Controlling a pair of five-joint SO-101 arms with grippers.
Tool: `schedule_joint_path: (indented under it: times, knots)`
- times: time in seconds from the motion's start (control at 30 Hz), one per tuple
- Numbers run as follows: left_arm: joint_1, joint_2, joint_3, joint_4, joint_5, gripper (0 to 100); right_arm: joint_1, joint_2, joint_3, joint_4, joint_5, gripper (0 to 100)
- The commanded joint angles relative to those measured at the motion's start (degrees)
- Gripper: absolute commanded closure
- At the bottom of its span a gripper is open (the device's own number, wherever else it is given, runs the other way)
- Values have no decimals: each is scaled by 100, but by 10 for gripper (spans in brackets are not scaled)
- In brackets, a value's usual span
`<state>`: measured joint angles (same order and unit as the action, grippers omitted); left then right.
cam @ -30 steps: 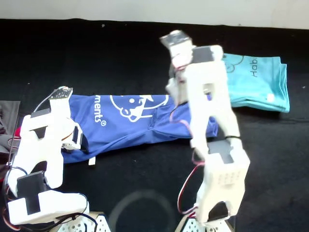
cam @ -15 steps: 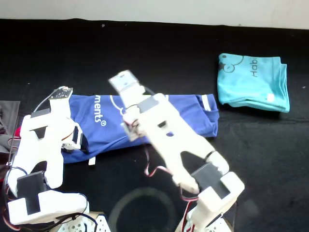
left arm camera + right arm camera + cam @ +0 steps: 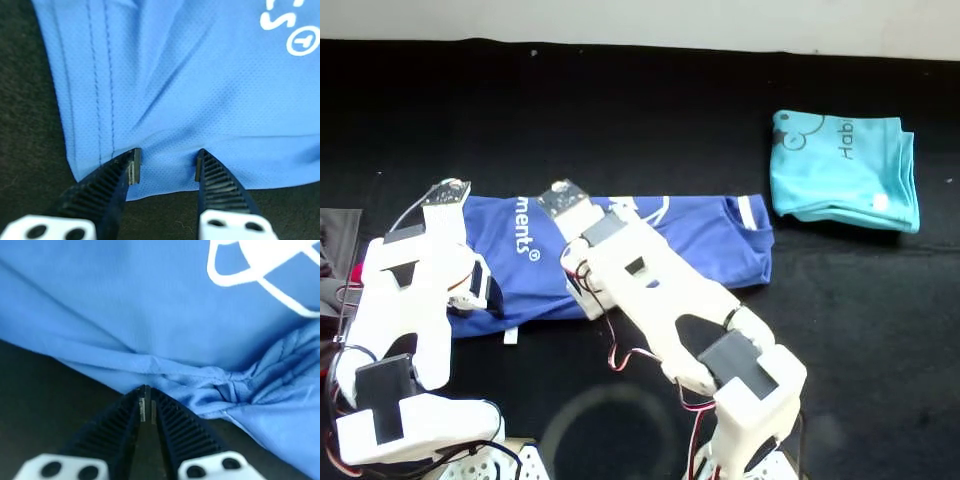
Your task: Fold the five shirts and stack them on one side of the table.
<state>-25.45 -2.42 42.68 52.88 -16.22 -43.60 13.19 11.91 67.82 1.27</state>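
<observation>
right gripper has swung from above the blue shirt's right part to its near hem, pincer together; left gripper gapes astride that hem, so the next fold looks to be beginning.

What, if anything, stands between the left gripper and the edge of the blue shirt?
Nothing visible does. The left gripper is open, and its two fingertips sit right at the edge of the blue shirt, beside the stitched hem. Only the shirt's own fabric shows between the jaws, with the black table next to it.
</observation>
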Motion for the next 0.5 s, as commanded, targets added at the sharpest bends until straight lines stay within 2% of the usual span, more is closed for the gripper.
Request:
schedule_joint_path:
  times: [0.0, 0.13, 0.27, 0.47]
  knots:
    - [-13, 13, 22, -176, 62, 808, 277, -479, -541, 127, -35, 992]
    - [-13, 13, 22, -176, 70, 808, 541, -462, -673, -286, -35, 992]
    - [-4, 13, 22, -158, 70, 808, 505, -136, -611, -637, -35, 992]
    - [-13, -57, -127, 35, 70, 808, 303, 356, -611, -268, -35, 992]
